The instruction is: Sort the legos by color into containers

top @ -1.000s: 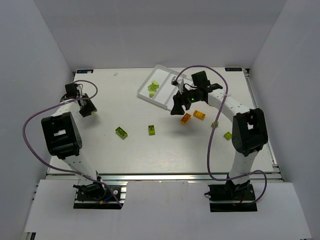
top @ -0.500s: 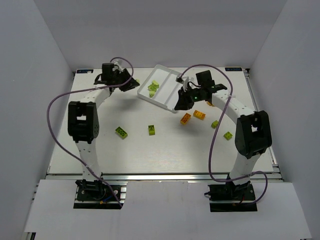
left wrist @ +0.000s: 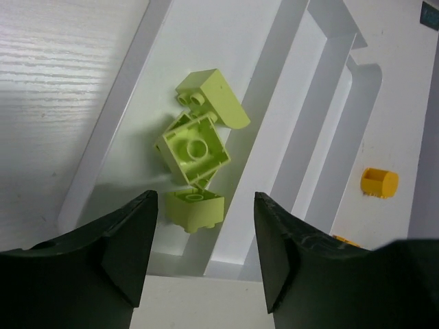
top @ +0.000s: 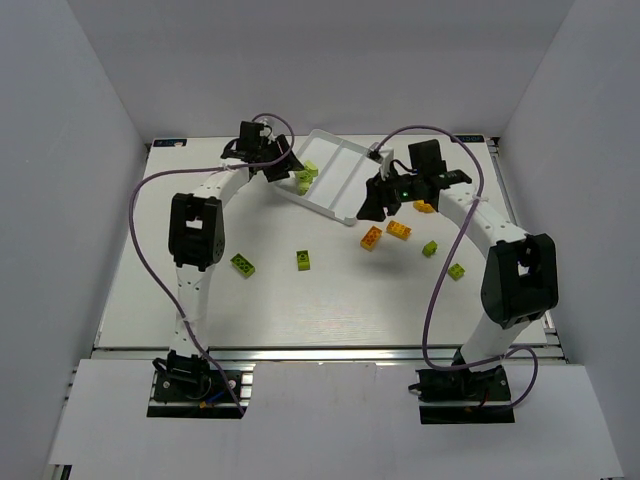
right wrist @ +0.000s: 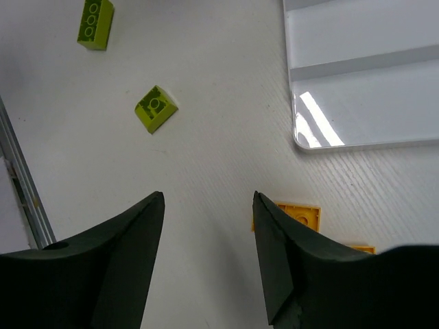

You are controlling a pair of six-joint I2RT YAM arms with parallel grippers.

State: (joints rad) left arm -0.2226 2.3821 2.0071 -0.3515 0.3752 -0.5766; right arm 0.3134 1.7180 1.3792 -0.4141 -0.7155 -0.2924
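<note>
Swings left gripper (left wrist: 206, 204) over the tray (top: 340, 170), spread and empty above four light green legos (left wrist: 195, 147) inside; likely a delivery. Keeps right gripper (right wrist: 208, 199) spread beside the tray, above an orange lego (right wrist: 298, 214).

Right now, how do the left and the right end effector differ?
The left end effector is above the tray, over light green bricks; the right end effector is above the table, beside the tray's corner, near an orange brick. Both are open and hold nothing.
</note>
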